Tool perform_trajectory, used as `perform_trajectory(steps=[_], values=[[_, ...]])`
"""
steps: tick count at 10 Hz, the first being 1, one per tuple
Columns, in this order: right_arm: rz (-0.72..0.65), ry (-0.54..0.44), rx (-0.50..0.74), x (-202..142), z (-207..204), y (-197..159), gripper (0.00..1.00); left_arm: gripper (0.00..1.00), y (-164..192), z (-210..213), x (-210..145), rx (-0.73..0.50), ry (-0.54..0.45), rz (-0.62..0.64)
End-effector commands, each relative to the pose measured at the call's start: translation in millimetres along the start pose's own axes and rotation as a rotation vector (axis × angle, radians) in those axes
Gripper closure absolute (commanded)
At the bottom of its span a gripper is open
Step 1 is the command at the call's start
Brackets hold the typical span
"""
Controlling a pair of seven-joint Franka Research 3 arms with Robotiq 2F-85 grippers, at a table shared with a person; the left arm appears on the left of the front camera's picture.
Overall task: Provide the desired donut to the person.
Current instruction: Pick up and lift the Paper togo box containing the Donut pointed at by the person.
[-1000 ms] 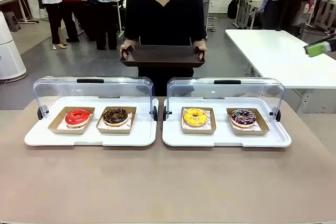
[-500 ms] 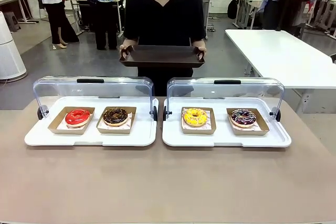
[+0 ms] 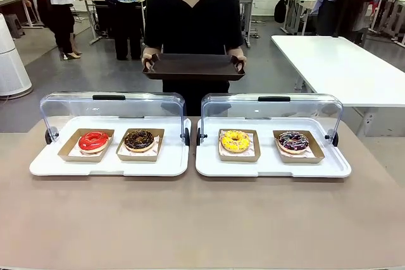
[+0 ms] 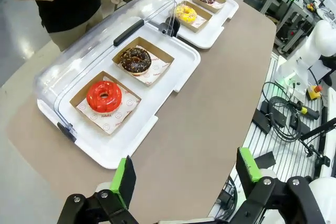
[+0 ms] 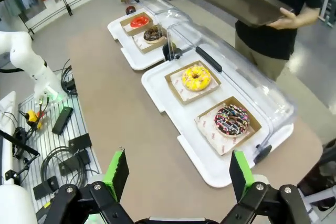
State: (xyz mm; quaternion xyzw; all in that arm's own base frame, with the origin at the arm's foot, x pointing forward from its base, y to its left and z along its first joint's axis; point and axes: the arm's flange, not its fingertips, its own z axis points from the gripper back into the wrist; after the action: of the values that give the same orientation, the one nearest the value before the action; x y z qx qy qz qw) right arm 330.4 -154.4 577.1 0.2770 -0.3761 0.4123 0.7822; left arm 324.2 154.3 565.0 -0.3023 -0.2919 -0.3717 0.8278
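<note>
Four donuts sit boxed in open display cases across the table, person holds a tray out to receive one, left gripper and right gripper both spread wide, empty.

The left end effector hangs high above the near edge of the counter, tilted down toward it. Its two black fingers, tipped with green pads, are spread wide apart with nothing between them. The right end effector is posed the same way above the counter's near edge at the other end, jaws wide and empty, and off that edge a white link of the left arm stands upright; neither end effector touches the counter.
</note>
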Motion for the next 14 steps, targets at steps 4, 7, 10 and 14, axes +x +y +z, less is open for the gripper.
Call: perform_trajectory(steps=[4,7,10,14], values=[[0.0,0.0,0.0,0.0,0.0,0.0,0.0,0.0,0.8,-1.0,2.6,-0.001,-0.001,-0.004],[0.0,0.0,0.0,0.0,0.0,0.0,0.0,0.0,0.8,-1.0,2.6,-0.001,-0.001,-0.004],[0.0,0.0,0.0,0.0,0.0,0.0,0.0,0.0,0.8,-1.0,2.6,-0.001,-0.001,-0.004],[0.0,0.0,0.0,0.0,0.0,0.0,0.0,0.0,0.0,-1.9,2.1,0.002,0.01,0.0]])
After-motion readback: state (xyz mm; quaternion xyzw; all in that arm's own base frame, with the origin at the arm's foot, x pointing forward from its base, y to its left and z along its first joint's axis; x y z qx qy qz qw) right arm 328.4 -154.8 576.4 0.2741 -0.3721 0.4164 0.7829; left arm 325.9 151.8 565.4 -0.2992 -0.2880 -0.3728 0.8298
